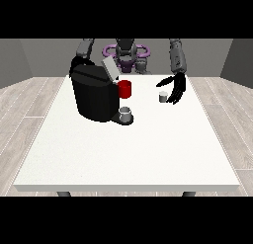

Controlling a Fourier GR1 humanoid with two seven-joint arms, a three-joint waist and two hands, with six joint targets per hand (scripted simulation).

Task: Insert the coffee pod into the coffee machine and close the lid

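Note:
A black coffee machine (93, 95) stands on the white table (128, 154) at the view's left, its grey lid (110, 68) tilted up and open. A small grey cup (126, 113) sits on its drip base. A small grey coffee pod (162, 96) stands upright on the table to the right of the machine. The hand at the view's right (175, 90) hovers just right of the pod, fingers spread and relaxed, apart from it. The hand at the view's left is partly hidden behind the machine.
A red pod holder is fixed to the machine, above the grey cup. The table's front half stretches wide toward the camera.

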